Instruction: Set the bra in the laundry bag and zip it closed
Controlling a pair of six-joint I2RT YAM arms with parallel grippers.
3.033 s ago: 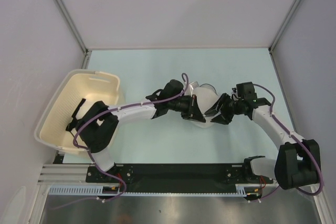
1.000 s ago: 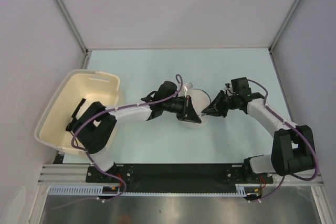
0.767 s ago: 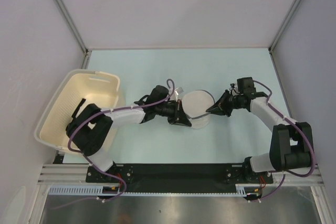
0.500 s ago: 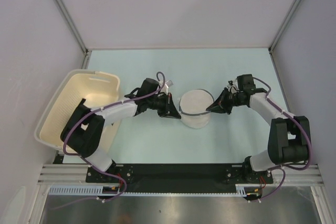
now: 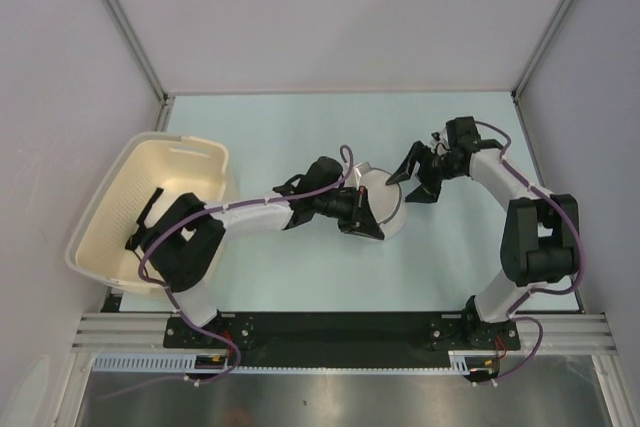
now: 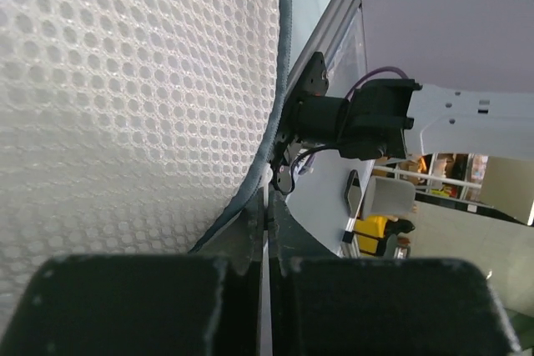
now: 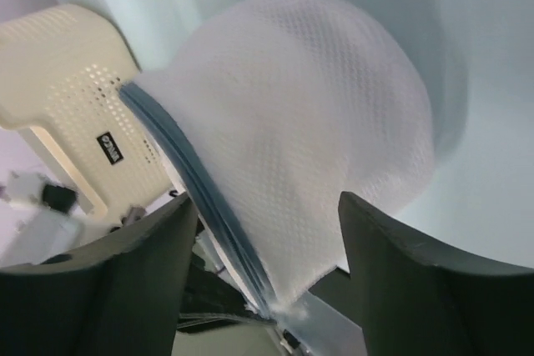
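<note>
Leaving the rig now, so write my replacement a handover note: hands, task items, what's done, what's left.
Left hand: shut on the rim of the laundry bag.
Right hand: open at the bag's opposite side, gripping nothing.
Bra: not visible loose on the table; the bag bulges, so probably inside.
Left to do: check the closure; whether the bag is zipped shut can't be judged here.

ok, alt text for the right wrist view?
A domed white mesh laundry bag fills the middle of the frame, a grey-blue zipper band running down its left edge, seen between the wide-open fingers of the right gripper. A cream perforated basket sits at upper left, and the pale table shows behind.
</note>
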